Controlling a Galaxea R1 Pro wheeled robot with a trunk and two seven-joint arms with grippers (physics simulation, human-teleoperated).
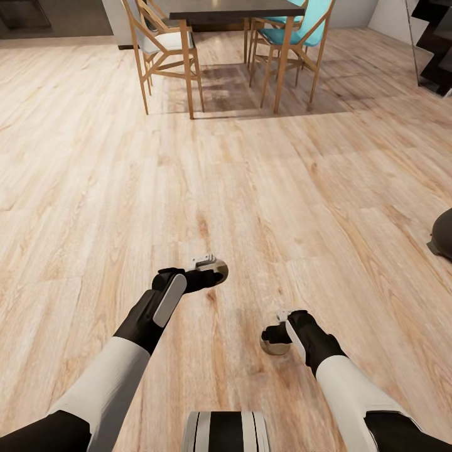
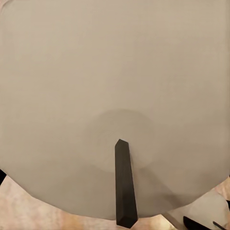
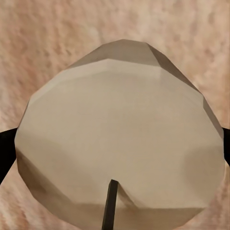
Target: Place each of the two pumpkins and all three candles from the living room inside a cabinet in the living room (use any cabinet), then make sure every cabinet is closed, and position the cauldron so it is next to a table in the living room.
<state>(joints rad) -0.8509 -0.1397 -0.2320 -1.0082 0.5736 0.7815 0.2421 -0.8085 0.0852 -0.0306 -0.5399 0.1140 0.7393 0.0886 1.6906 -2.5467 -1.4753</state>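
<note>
- Right now you are rolling across a pale wooden floor (image 1: 263, 188), both arms lowered in front of your trunk.
- Your left gripper (image 1: 210, 273) is clamped on a candle (image 2: 115, 96); in the left wrist view its beige top sits very close to the camera, dark wick (image 2: 125, 184) showing.
- Your right gripper (image 1: 276, 339) grips a second candle (image 3: 120, 143), also beige with a dark wick, seen close up over the floor.
- Ahead of the grippers, well apart from them, stands a dark dining table (image 1: 235, 9) with wooden chairs (image 1: 163, 50), one cushioned in teal.
- A dark rounded object (image 1: 442, 235) lies on the floor far off to the right gripper's side; I cannot tell what it is.
- Risk, as a judgement: turning or stopping sharply could work a smooth candle loose, and a dropped one would likely roll away; steering straight on could carry you into the chairs.
</note>
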